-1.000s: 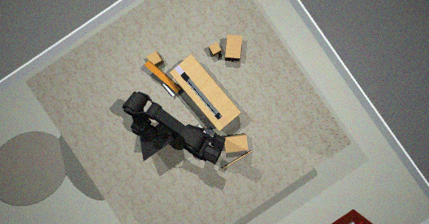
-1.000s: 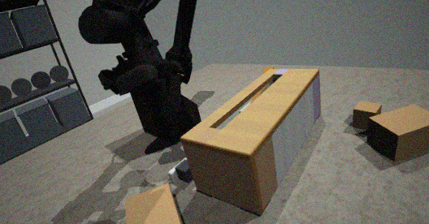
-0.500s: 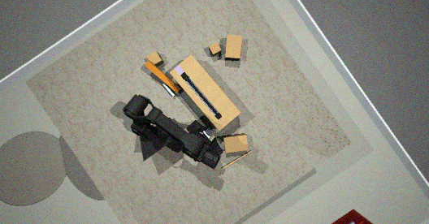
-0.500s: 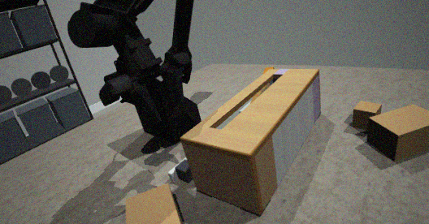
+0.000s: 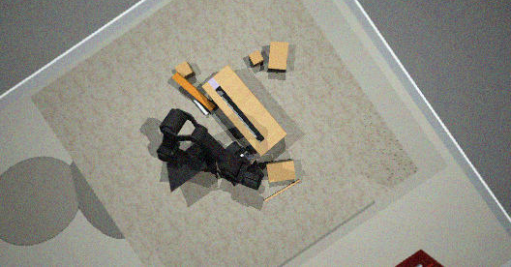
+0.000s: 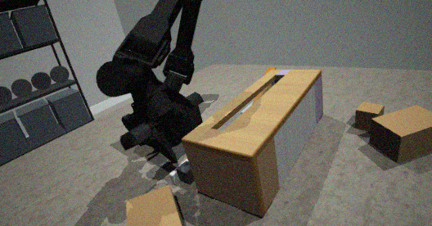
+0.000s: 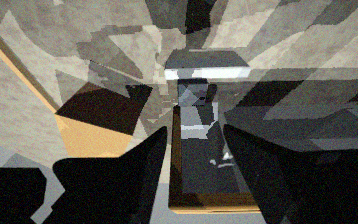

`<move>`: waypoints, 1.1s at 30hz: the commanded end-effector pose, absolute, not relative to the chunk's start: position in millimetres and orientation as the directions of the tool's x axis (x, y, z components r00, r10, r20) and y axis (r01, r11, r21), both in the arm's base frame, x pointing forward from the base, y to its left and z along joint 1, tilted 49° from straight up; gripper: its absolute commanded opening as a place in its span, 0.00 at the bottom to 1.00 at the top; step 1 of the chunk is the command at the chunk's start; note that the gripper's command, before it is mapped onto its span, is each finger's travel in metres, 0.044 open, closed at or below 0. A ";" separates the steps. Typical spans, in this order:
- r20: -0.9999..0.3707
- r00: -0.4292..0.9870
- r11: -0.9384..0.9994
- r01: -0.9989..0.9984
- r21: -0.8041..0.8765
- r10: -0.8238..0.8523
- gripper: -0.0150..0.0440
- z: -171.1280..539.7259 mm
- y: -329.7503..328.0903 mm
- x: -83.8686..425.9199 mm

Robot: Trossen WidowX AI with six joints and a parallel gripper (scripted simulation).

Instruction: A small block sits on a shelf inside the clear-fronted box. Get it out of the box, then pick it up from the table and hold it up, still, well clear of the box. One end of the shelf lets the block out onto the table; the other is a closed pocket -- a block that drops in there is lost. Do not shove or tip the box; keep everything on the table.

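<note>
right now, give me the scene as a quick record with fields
arm: folded low on the table beside the near end of the box
gripper: open, holding nothing, fingers either side of a dark block on the table
box: upright, slot along its top
loose cartons: one by the gripper, two beyond the box's far end

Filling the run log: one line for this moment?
hand: open, empty, low at near end of long tan slotted-top box | small block: between the fingers | box: upright on table
</note>
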State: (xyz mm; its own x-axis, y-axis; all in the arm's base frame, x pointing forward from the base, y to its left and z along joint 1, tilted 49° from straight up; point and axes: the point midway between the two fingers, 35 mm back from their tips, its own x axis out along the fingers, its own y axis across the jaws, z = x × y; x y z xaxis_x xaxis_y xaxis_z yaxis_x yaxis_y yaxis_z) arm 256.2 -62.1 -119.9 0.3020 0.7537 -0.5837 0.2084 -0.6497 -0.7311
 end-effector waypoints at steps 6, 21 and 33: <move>-0.580 0.301 -0.645 0.202 -0.737 0.757 0.74 -130.6 -50.0 254.0; -0.580 0.301 -0.645 0.203 -0.737 0.757 0.74 -147.3 -32.4 252.3; -0.577 0.301 -0.642 0.202 -0.740 0.759 0.74 -158.7 -18.4 249.6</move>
